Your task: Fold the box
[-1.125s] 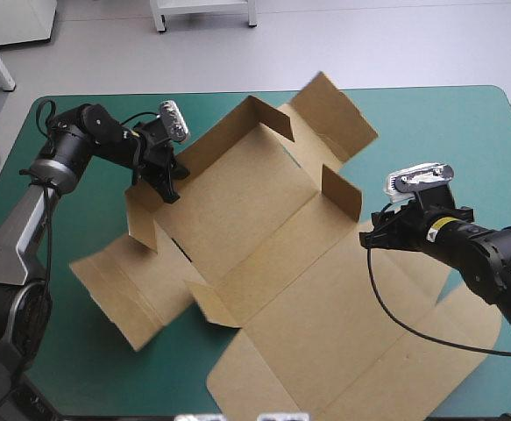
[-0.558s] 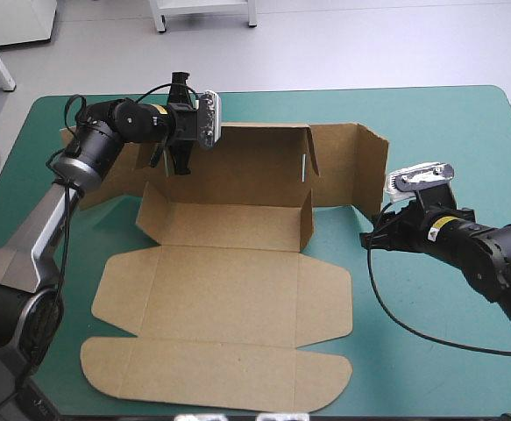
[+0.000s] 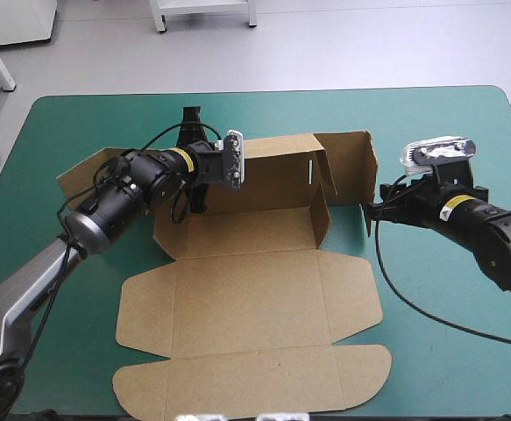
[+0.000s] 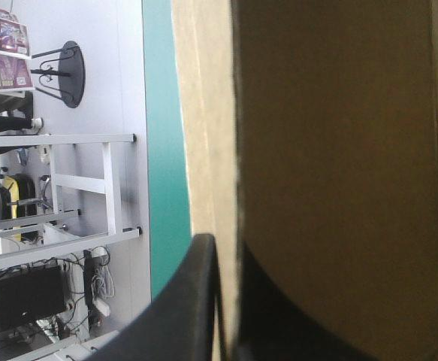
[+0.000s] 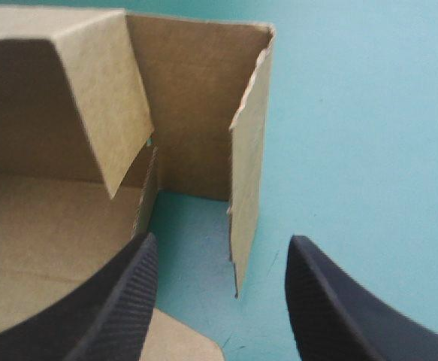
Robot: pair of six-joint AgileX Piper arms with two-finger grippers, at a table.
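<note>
What could bite here: the left gripper (image 4: 226, 256) is clamped on just the top edge of the back wall (image 3: 277, 167) of the cut-sheet brown cardboard box (image 3: 246, 298). A hard pull could slip it off or drag the sheet. That arm reaches in from the left, wrist rolled sideways, upper middle of the high view. The right gripper (image 5: 220, 241) sits at mid-right, spread and empty, aimed at the upright end flap (image 5: 249, 150). The box sits mid-frame on the teal-green table cover (image 3: 448, 351).
</note>
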